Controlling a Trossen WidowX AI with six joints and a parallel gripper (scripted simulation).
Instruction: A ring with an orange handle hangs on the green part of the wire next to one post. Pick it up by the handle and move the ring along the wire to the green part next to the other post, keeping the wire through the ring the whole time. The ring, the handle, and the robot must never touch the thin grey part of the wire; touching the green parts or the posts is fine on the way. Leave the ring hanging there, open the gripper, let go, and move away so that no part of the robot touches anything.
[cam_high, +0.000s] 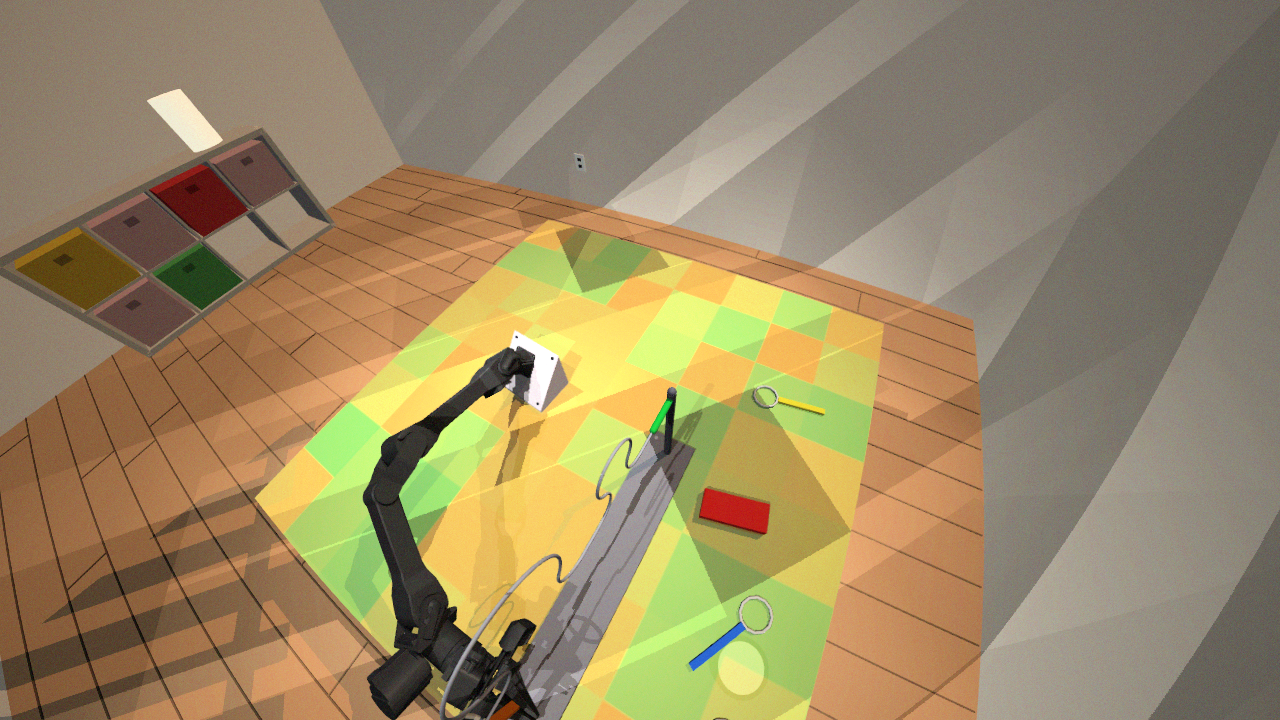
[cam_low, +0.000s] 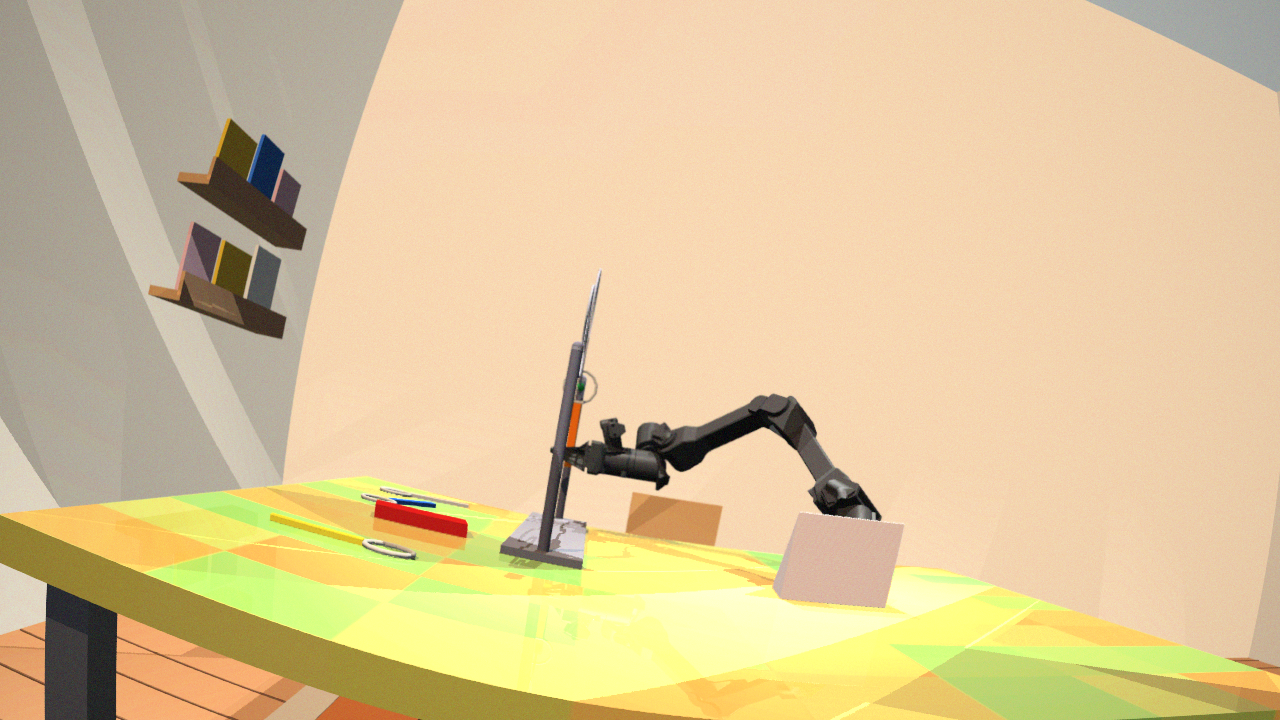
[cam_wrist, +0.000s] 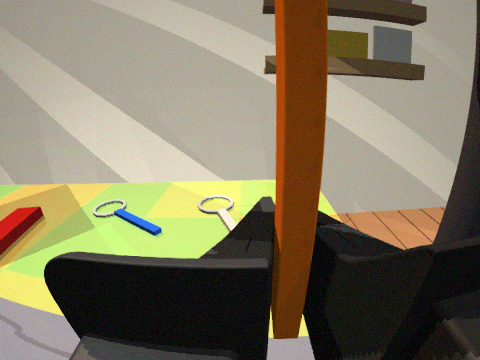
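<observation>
My gripper (cam_high: 520, 701) (cam_low: 570, 454) (cam_wrist: 275, 206) is shut on the orange handle (cam_high: 506, 710) (cam_low: 574, 420) (cam_wrist: 302, 100), near its lower end. The handle stands about upright. In the exterior view, the ring (cam_low: 596, 387) is above it, around the near-end view of a green part (cam_low: 580, 386); that view cannot tell whether they touch. The ring is outside the wrist view and cut off in the top view. The thin grey wire (cam_high: 598, 481) (cam_low: 589, 313) curves up and down towards the other green part (cam_high: 660, 416), beside the far post (cam_high: 668, 434).
The posts stand on a grey base (cam_high: 623, 537) (cam_low: 528, 537). Beyond it lie a red block (cam_high: 733, 510) (cam_low: 420, 519) (cam_wrist: 20, 227), a blue-handled ring (cam_high: 716, 646) (cam_wrist: 137, 222), a yellow-handled ring (cam_high: 801, 405) (cam_low: 317, 528) and a white-handled ring (cam_wrist: 226, 220).
</observation>
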